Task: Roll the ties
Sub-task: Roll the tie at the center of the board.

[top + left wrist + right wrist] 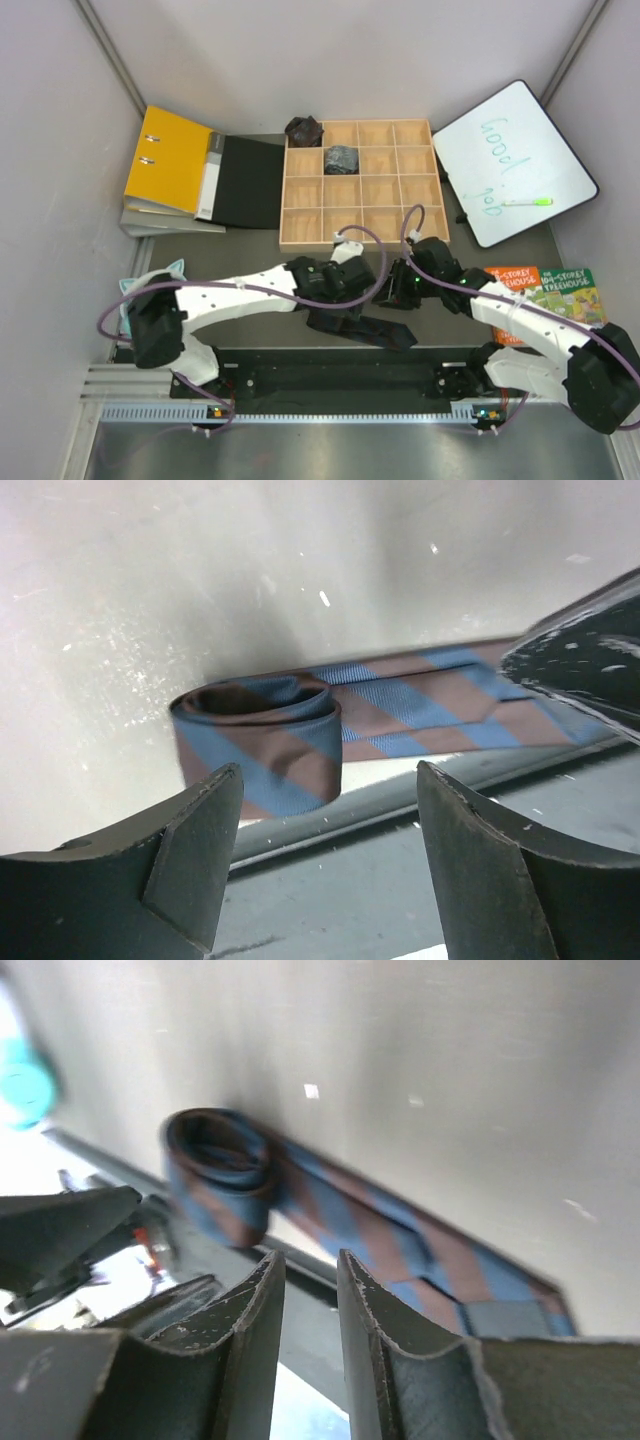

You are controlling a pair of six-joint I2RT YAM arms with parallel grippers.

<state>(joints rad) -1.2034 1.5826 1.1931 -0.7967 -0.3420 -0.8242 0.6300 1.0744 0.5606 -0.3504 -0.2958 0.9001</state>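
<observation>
Wide apart stand the two blocky, matte black fingers of my left pincer [325, 850], with nothing between them. Straight past the gap, at 12 o'clock in my left wrist view, lies the striped tie [300, 735]. It is soft woven cloth with a fine rib, in broad diagonal bands of blue and brown. One end is wound into a loose, squashed oval coil. The rest runs flat along the pale, scuffed table [150, 600] towards 3 o'clock.

My right pincer [310, 1330] is drawn in to a narrow slit and grips nothing. From there the coil sits at 10 o'clock and the flat tail runs down to 4 o'clock.

From above, the tie is a dark strip near my pincers. Its long axis runs roughly from 9 to 3 o'clock, just below both pincers.

Up at 12 o'clock a pale wooden tray [283, 190] of square cells holds a brownish bundle [303, 130] in its 11 o'clock corner cell. A greyish bundle [340, 158] sits in the cell diagonally inward from it.
</observation>
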